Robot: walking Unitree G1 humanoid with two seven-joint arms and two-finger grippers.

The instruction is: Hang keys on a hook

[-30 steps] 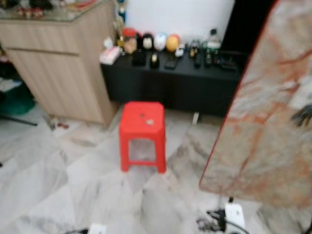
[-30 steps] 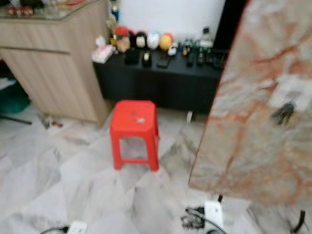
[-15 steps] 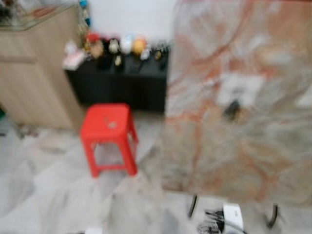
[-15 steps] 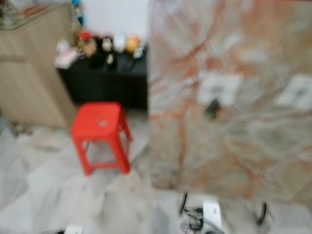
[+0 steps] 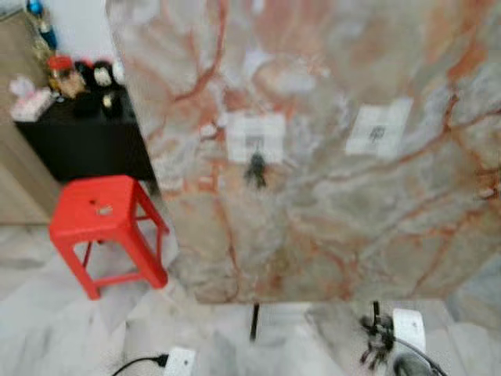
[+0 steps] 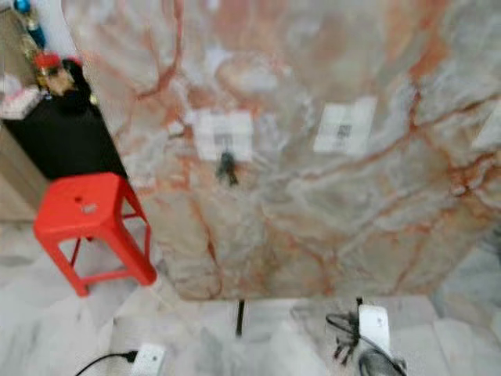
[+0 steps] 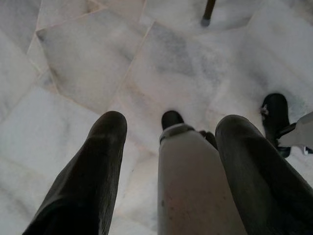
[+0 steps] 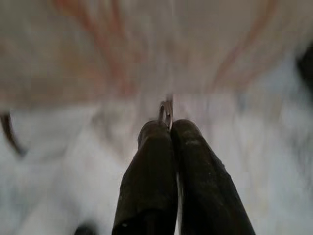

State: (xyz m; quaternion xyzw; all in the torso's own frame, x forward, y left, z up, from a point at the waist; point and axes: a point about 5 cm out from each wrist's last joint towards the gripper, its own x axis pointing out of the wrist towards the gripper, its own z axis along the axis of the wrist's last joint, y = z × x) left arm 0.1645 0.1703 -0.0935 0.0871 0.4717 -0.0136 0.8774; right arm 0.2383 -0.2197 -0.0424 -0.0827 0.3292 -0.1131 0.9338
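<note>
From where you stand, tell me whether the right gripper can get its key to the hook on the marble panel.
Probably not yet. The right gripper, shut on a key ring, points low at the marble panel; the hook, already holding dark keys, sits higher.

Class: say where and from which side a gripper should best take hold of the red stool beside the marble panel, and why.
Probably the near rim of the seat, from above: the red stool stands upright, its flat seat sits clear above the splayed legs, and that side faces up.

Red stool (image 5: 106,223) on marble floor (image 5: 47,337), black cabinet (image 5: 78,145) behind it with small ornaments (image 5: 74,77) on top, white camera on left wrist with black cable, second camera on right wrist
</note>
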